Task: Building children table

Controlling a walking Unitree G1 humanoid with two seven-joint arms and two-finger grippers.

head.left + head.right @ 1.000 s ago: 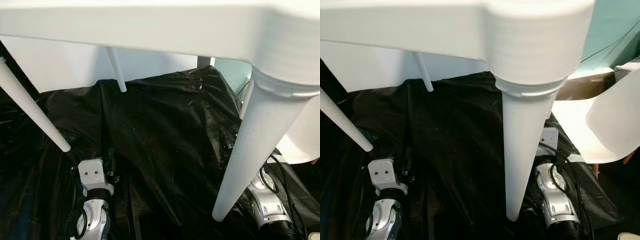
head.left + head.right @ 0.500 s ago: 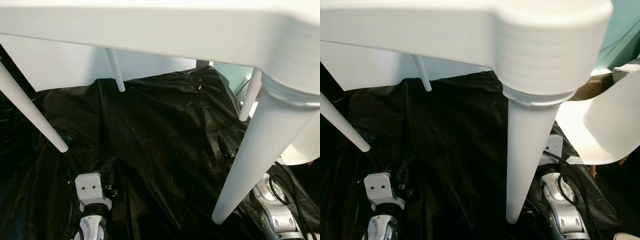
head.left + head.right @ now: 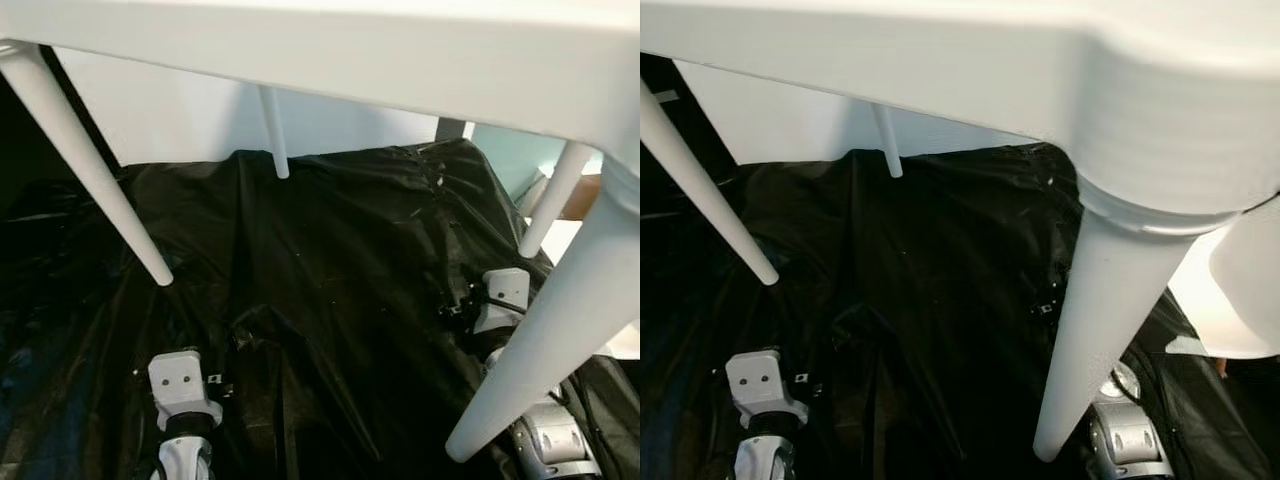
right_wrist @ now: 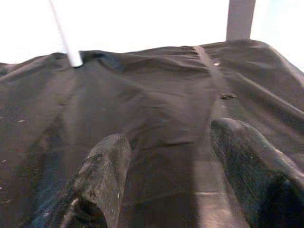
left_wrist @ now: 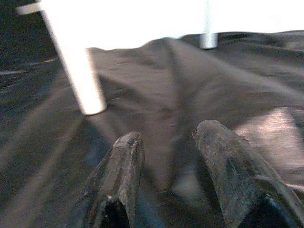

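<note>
While the white children's table [image 3: 330, 55] stands over a black plastic sheet [image 3: 340, 260], the left eye view cuts its top off at the upper edge; four tapered legs hang in view, the nearest leg [image 3: 545, 340] large and partly out of frame. Two silver arms sit low, the left arm [image 3: 180, 400] and the right arm [image 3: 530, 430] half hidden behind that leg. In the right eye view, the near leg [image 3: 1095, 330] covers most of the right arm. The blurred left wrist view shows the left gripper [image 5: 166, 142] with jaws released above the sheet, near a leg tip [image 5: 90, 102]. The right wrist view shows the right gripper [image 4: 166, 142], jaws likewise spread and empty, over the sheet.
</note>
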